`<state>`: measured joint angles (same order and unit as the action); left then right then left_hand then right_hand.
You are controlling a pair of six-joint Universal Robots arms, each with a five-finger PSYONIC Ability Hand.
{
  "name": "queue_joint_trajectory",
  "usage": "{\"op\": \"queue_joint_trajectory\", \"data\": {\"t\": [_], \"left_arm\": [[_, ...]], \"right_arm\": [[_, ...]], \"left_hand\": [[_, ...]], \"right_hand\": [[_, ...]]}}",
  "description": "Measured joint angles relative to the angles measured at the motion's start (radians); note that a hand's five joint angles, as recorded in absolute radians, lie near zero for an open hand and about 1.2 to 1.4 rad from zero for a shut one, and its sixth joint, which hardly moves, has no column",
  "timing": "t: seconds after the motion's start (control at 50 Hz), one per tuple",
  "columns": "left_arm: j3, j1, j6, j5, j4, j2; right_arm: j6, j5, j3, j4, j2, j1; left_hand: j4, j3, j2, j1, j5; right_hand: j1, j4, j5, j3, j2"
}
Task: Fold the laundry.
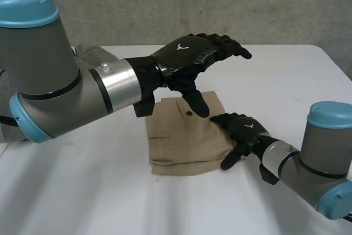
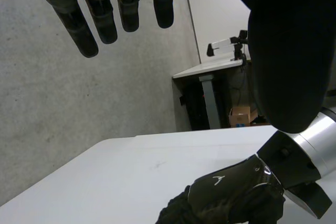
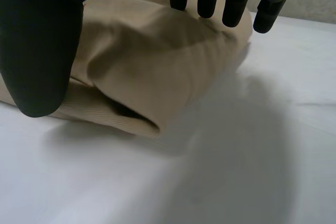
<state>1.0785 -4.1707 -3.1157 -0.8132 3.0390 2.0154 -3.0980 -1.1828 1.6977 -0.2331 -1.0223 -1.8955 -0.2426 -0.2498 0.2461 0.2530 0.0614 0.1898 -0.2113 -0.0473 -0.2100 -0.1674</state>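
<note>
In the head view, the thumb of the black left hand (image 1: pixel 187 58) hid part of the far edge of the folded tan cloth (image 1: pixel 176 141), and the black right hand (image 1: pixel 242 130) covered its right edge. A dark spot (image 1: pixel 189 113) on the cloth was a small round button. The grey left arm (image 1: pixel 49 81) concealed most of a greyish fabric item (image 1: pixel 92 54) at the far left of the white desk (image 1: pixel 82 191). The left wrist view cut the right hand off at its fingers.

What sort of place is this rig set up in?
Likely a lab or workshop, not a home: a bare concrete wall behind the white table, and a second desk with a cardboard box beneath it.
</note>
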Motion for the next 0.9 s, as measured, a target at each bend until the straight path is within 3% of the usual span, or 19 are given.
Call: {"op": "queue_joint_trajectory", "data": {"t": [0.3, 0.32, 0.38, 0.44, 0.62, 0.84, 0.9], "left_arm": [[0.016, 0.010, -0.009, -0.073, 0.006, -0.005], [0.018, 0.010, -0.009, -0.073, 0.006, -0.005], [0.026, 0.010, -0.009, -0.073, 0.007, -0.006], [0.033, 0.010, -0.009, -0.072, 0.007, -0.008], [0.037, 0.008, -0.009, -0.071, 0.008, -0.016], [0.026, 0.002, -0.007, -0.079, 0.013, -0.052], [0.024, 0.002, -0.006, -0.089, 0.017, -0.069]], "right_arm": [[-0.005, -0.053, -0.131, -0.034, 0.111, -0.085], [-0.006, -0.055, -0.136, -0.034, 0.114, -0.087], [-0.025, -0.064, -0.167, -0.034, 0.127, -0.098], [-0.055, -0.071, -0.190, -0.033, 0.131, -0.100], [-0.198, -0.161, -0.355, -0.029, 0.165, -0.080], [-0.167, -0.296, -0.794, 0.059, 0.396, 0.157], [-0.111, -0.328, -0.994, 0.113, 0.508, 0.243]], "left_hand": [[0.000, 0.000, 0.000, 0.000, 0.000], [0.000, 0.000, 0.000, 0.000, 0.000], [0.000, 0.000, 0.000, 0.000, 0.000], [0.000, 0.000, 0.000, 0.000, 0.000], [0.000, 0.000, 0.000, 0.000, 0.000], [0.000, 0.000, 0.000, 0.000, 0.000], [0.000, 0.000, 0.000, 0.000, 0.000]], "right_hand": [[0.010, -0.006, -0.005, -0.006, -0.010], [0.033, -0.029, -0.026, -0.037, -0.048], [0.491, -0.473, -0.437, -0.472, -0.526], [0.773, -0.847, -0.771, -0.794, -0.885], [0.853, -0.947, -0.871, -0.923, -0.967], [0.863, -0.958, -0.875, -0.923, -0.967], [0.863, -0.962, -0.883, -0.923, -0.967]]}}
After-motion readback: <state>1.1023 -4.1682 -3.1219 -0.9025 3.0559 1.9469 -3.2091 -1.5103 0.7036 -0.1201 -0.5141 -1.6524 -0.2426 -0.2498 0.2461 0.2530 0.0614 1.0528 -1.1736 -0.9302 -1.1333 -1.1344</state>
